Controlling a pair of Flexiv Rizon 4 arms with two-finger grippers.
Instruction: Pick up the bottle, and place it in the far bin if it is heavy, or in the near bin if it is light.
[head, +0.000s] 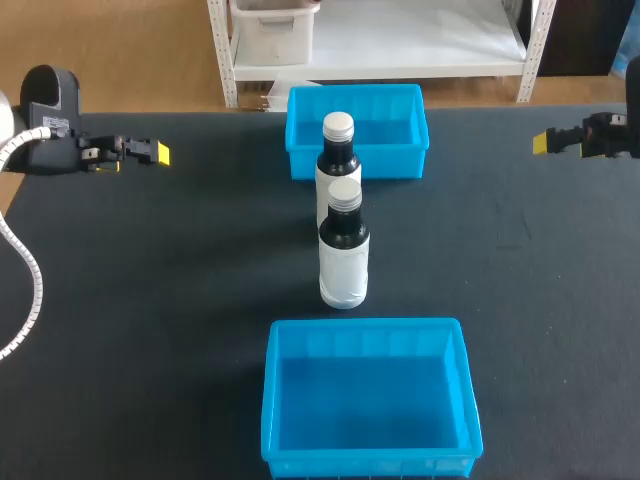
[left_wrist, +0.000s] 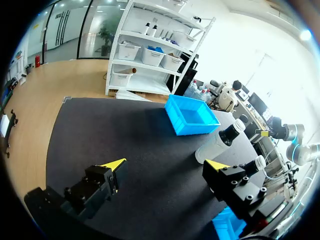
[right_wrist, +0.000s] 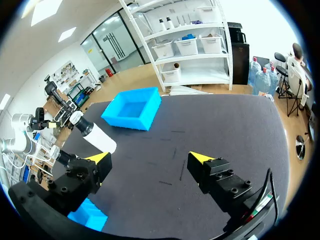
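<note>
Black worktop (head: 150, 300): front bottle (head: 344, 258), rear bottle (head: 338, 150) between far bin (head: 356, 166) and near bin (head: 271, 400); my left gripper (left_wrist: 166, 165), right gripper (right_wrist: 150, 158) open.

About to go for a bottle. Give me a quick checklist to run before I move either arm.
1. Left pincer open: ok.
2. Right pincer open: ok.
3. Near bottle and far bottle upright and capped: ok.
4. Gap between the two for fingers: cannot tell, they overlap from above.
5. Near bin and far bin free of items: ok.
6. Which one is heavy: cannot tell.
</note>
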